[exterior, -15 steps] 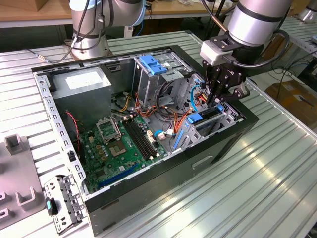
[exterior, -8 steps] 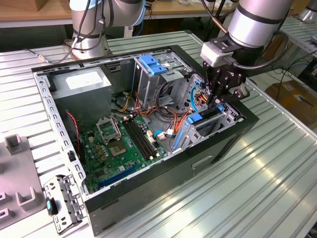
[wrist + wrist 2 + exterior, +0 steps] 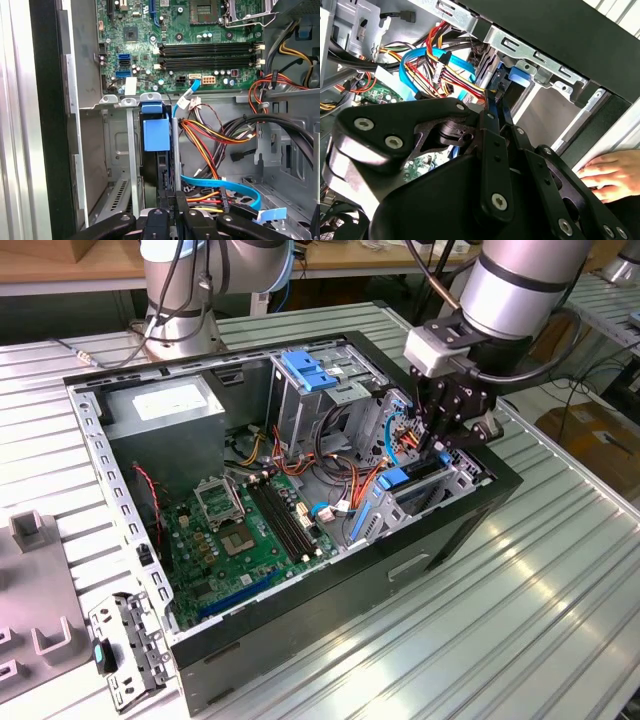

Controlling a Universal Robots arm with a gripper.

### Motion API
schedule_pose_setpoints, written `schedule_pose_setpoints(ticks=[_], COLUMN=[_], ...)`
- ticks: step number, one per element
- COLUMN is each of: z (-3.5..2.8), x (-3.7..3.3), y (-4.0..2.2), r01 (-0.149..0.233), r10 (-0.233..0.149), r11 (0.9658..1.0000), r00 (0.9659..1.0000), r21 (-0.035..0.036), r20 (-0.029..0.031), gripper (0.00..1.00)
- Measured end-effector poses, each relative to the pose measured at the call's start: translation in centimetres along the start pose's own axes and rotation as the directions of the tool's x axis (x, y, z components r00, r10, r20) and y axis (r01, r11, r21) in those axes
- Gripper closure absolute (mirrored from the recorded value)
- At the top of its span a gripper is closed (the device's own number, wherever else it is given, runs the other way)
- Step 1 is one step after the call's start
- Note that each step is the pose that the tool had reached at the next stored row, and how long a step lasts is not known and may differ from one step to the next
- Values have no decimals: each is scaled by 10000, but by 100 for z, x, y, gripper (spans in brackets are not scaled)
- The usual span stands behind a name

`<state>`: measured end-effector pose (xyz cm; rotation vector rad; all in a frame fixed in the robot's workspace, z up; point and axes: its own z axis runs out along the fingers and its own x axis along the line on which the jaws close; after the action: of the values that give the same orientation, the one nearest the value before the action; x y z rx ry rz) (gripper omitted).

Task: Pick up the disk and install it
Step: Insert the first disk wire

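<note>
On the ribbed table (image 3: 560,570), the arm reaches down, tool (image 3: 440,436) clamped on the disk (image 3: 415,478).

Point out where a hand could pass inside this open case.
Freest above the motherboard, between the power supply and the case's near wall. Crowded at the drive bay, where the gripper, the disk and cable bundles pack together.
</note>
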<state>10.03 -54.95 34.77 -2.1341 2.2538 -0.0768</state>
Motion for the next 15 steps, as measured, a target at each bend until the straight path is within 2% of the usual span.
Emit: schedule_pose_setpoints(ticks=[10, 15], z=[40, 16], x=[1, 2], y=[4, 2], r01=[-84, -88], r10=[84, 88], r11=[10000, 10000], r00=[10000, 10000], r21=[-10, -10], r20=[-5, 3], gripper=[83, 83])
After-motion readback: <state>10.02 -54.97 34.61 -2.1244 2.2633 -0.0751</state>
